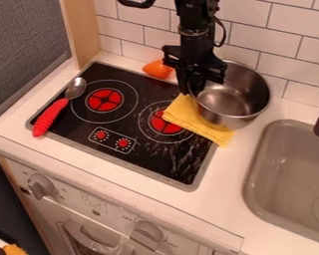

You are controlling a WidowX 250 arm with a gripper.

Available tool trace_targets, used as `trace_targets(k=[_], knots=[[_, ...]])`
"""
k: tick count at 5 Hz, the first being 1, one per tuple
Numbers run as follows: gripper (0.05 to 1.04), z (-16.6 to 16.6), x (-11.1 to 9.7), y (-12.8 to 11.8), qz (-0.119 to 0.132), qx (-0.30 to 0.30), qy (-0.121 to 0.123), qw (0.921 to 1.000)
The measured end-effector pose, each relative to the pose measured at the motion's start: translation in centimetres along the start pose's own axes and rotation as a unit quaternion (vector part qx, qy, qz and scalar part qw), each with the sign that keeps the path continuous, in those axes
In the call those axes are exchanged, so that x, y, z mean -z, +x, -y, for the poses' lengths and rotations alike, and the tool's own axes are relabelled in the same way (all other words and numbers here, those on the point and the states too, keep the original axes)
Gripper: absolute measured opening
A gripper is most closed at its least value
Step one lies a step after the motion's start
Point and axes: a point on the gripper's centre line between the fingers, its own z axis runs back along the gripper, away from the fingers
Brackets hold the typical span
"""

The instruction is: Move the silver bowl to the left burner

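At the stove's [162,162] back right, bowl [239,99] beside and partly over the cloth [182,117]. Gripper [193,91] at its left rim; jaws closed; can't tell any hold. Likely light, stiff, slippery metal; best pinched by the rim.

High view, slanting down, facing stovetop [163,162]

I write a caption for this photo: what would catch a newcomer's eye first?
Probably the silver bowl at the back right of the stove, with the black gripper at its rim. Next, the yellow cloth partly over the right burner, and the red-handled spoon on the left side.
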Motion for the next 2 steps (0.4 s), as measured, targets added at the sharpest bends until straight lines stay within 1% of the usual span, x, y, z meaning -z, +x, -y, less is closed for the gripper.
trace_targets(k=[1, 2], knots=[[0.078, 0.1, -2.6, 0.6, 0.029, 0.009, -0.009, 0.9995], [0.075, -2.7, -7.0, -0.7, 0.061, -0.019, -0.001, 0.9979]])
